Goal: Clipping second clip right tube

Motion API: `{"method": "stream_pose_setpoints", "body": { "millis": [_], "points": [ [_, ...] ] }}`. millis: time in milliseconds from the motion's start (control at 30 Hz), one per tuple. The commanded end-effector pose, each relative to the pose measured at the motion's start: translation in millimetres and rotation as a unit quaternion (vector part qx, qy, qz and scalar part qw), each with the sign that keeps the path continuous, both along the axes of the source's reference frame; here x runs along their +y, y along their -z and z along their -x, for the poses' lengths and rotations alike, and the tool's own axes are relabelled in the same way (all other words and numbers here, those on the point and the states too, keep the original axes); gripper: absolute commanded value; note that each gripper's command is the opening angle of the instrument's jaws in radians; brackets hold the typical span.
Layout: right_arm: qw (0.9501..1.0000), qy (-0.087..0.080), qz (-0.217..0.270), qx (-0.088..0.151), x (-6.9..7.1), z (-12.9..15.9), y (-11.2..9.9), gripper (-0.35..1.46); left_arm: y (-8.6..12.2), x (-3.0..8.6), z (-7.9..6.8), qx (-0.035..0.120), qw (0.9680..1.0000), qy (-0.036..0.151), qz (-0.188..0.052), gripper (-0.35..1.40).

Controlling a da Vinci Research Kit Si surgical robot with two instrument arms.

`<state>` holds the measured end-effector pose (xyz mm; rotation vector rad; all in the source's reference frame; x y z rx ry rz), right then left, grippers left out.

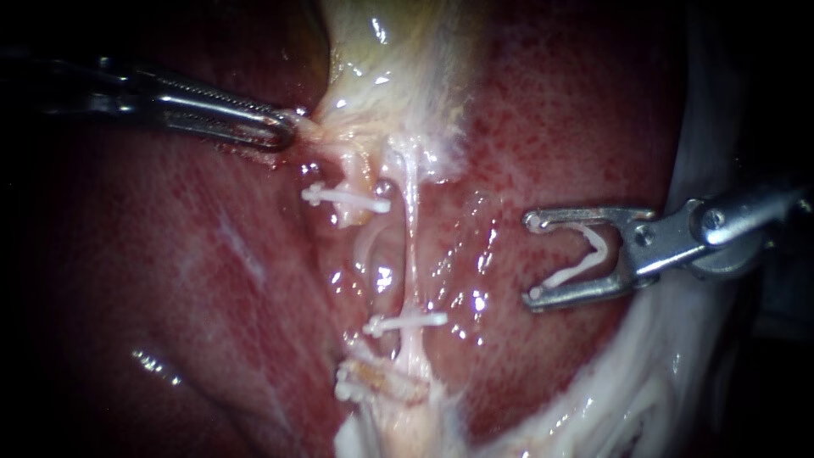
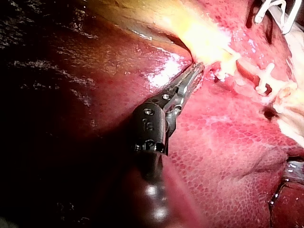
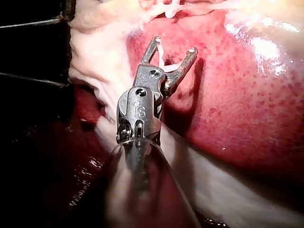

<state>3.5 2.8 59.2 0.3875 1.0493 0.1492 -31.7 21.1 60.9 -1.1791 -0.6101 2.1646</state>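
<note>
Jaws of the silvery right instrument point(image 1: 532, 257) are standing wide apart, cradling an open white V-shaped clip point(image 1: 572, 270) that is touching both of them. They are hovering over the mottled red liver point(image 1: 577, 110), well apart from the thin pale right tube point(image 1: 413, 246). That tube is running down the middle of the endoscope view, carrying a closed white clip point(image 1: 405, 323) low on its length. The slender metal left instrument point(image 1: 288, 129) is pinching the edge of the pale yellowish gallbladder point(image 1: 398, 68), jaws pressed together on it. An upper white clip point(image 1: 346, 197) is lying just beside the tube, nearer the gallbladder.
</note>
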Motion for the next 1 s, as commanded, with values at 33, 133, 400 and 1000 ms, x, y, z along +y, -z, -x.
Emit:
{"method": "stream_pose_setpoints", "body": {
  "millis": [33, 133, 400, 1000],
  "points": [
    [1.0000, 0.000, 0.000, 0.000, 0.0, 0.0, 0.0, 0.50, 0.2, 0.2, -0.2, -0.001, 1.0000, -0.001, -0.001, -0.35],
    [1.0000, 0.003, -0.002, 0.003, 0.0, -0.2, 0.1, 0.50, 2.2, 1.1, -1.6, -0.002, 1.0000, -0.003, -0.006, -0.35],
    [0.9996, 0.010, -0.025, 0.011, -0.1, -1.4, 0.5, 0.50, 5.3, 2.8, -3.9, -0.005, 0.9999, 0.015, -0.005, -0.35],
    [0.9717, -0.027, -0.234, 0.012, -2.3, -11.8, -3.7, 0.50, 5.5, 2.3, -3.6, -0.003, 0.9998, 0.017, -0.004, -0.35]
  ]
}}
